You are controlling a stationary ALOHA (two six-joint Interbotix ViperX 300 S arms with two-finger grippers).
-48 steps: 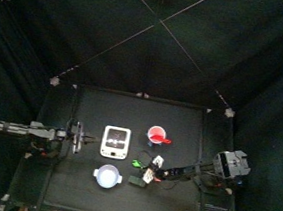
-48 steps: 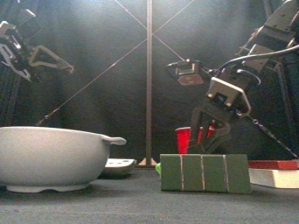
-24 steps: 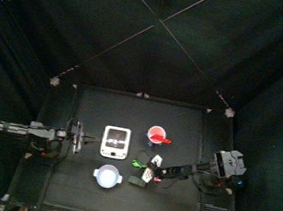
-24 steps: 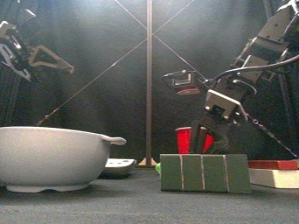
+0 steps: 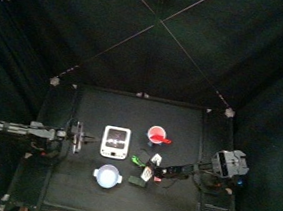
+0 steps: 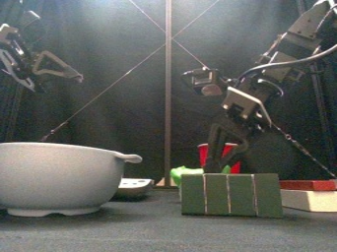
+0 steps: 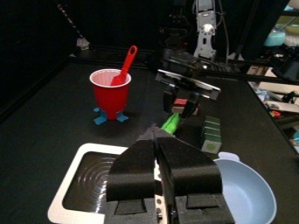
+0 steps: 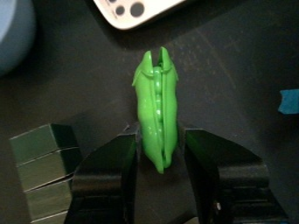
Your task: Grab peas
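The peas [image 8: 156, 105] are one bright green pod, standing lengthwise between my right gripper's [image 8: 158, 144] two jaws, which press on it from both sides. In the front view the pod [image 6: 183, 176] sticks out to the left of the right gripper [image 6: 214, 162], just above the dark green box [image 6: 231, 194]. It also shows in the left wrist view [image 7: 173, 123], under the right gripper [image 7: 187, 83]. My left gripper [image 7: 163, 140] is part open and empty, held at the table's left above the white toy stove.
A red cup [image 5: 160, 136] with a red spoon stands behind the right gripper. The white toy stove lies left of centre and a pale bowl [image 5: 109, 177] is near the front. A white and red book [image 6: 309, 197] lies front right.
My right gripper has closed on the pod and tilted up a little. The green pod now shows in the front view, where it was mostly hidden before. The left arm has not moved.
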